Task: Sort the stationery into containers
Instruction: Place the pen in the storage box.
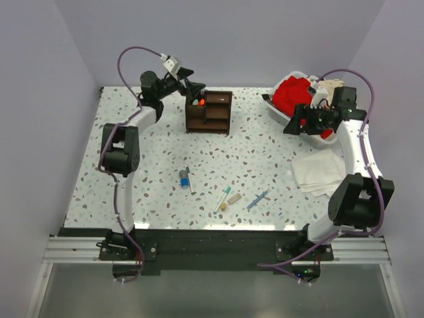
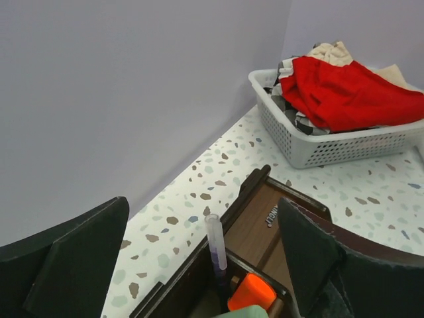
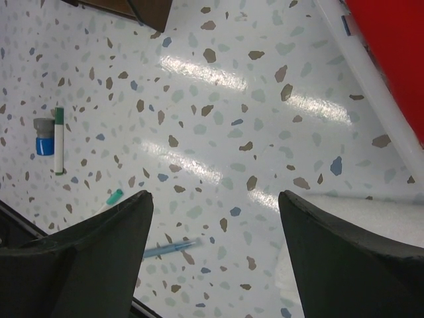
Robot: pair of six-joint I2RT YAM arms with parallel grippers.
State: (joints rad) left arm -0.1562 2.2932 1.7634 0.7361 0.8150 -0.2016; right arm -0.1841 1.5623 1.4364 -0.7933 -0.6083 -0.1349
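The dark brown organiser (image 1: pixel 211 112) stands at the back of the table. My left gripper (image 1: pixel 194 90) hovers over its left end, open and empty. In the left wrist view (image 2: pixel 202 205) a clear-capped dark blue pen (image 2: pixel 216 242) stands in a cubby of the organiser (image 2: pixel 262 218) beside an orange cap (image 2: pixel 252 291), touching neither finger. On the table lie a blue-grey cylinder (image 1: pixel 183 178), a green-white marker (image 1: pixel 189 180), a teal-tipped white pen (image 1: pixel 222 199), tan erasers (image 1: pixel 232 198) and a light blue pen (image 1: pixel 257 200). My right gripper (image 1: pixel 295 123) is open and empty by the basket, high above the table (image 3: pixel 215 199).
A white basket (image 1: pixel 299 123) of red and beige cloth stands at the back right. A white folded cloth (image 1: pixel 318 173) lies in front of it. Walls close the table at the back and sides. The right wrist view shows the light blue pen (image 3: pixel 169 248) and the marker (image 3: pixel 59 140).
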